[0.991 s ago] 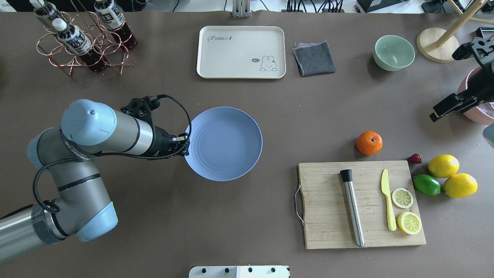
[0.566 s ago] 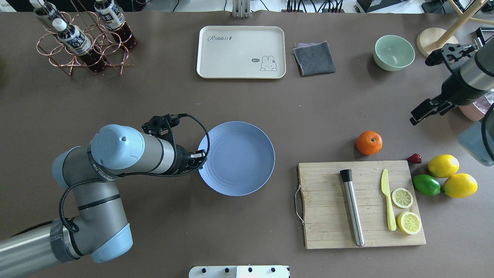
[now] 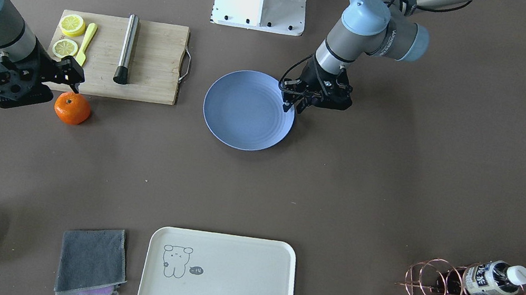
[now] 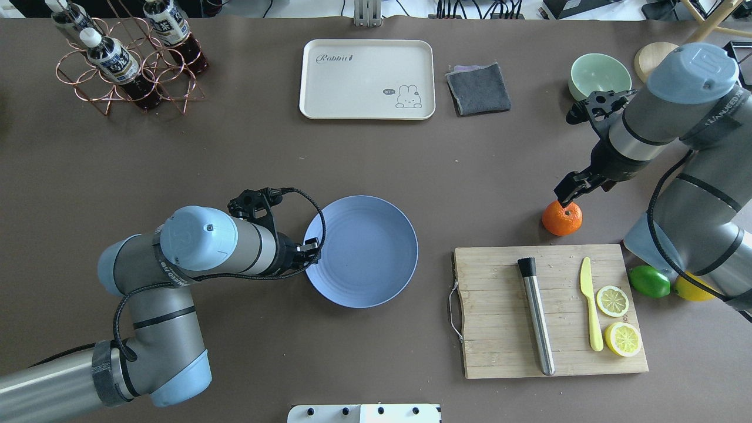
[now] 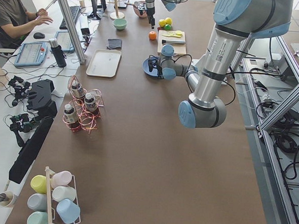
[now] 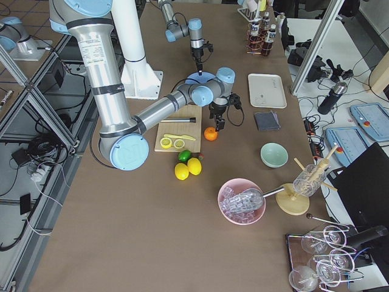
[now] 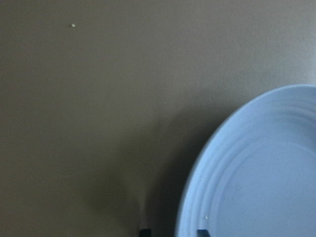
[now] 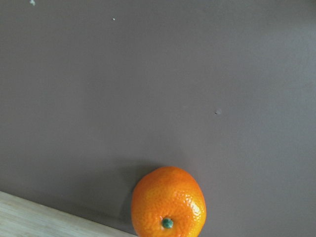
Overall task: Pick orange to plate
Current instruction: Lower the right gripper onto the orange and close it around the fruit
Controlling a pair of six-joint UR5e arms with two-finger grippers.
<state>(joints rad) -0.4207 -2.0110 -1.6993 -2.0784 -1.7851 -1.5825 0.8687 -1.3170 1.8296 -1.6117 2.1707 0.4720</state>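
Observation:
The orange [image 4: 562, 218] sits on the brown table just behind the cutting board's far right corner, also seen in the front view [image 3: 72, 108] and low in the right wrist view [image 8: 168, 203]. My right gripper [image 4: 567, 197] hovers just above and behind it, apparently open and apart from the fruit; no fingers show in the wrist view. The periwinkle plate [image 4: 367, 252] lies at the table's middle. My left gripper [image 4: 311, 249] is opening at the plate's left rim, and in the left wrist view the fingertips [image 7: 144, 231] straddle the plate's [image 7: 256, 173] edge.
A wooden cutting board [image 4: 499, 311] holds a steel muddler [image 4: 536, 317], a yellow knife [image 4: 589, 299] and two lemon slices. A lime [image 4: 649, 281] and a lemon lie under the right arm. At the back are a cream tray [image 4: 367, 79], grey cloth [image 4: 477, 88], green bowl [image 4: 593, 73] and bottle rack [image 4: 126, 59].
My left gripper carried the plate nearer and to the right. My right arm swung in from the right edge to just above the orange. The orange has not moved.

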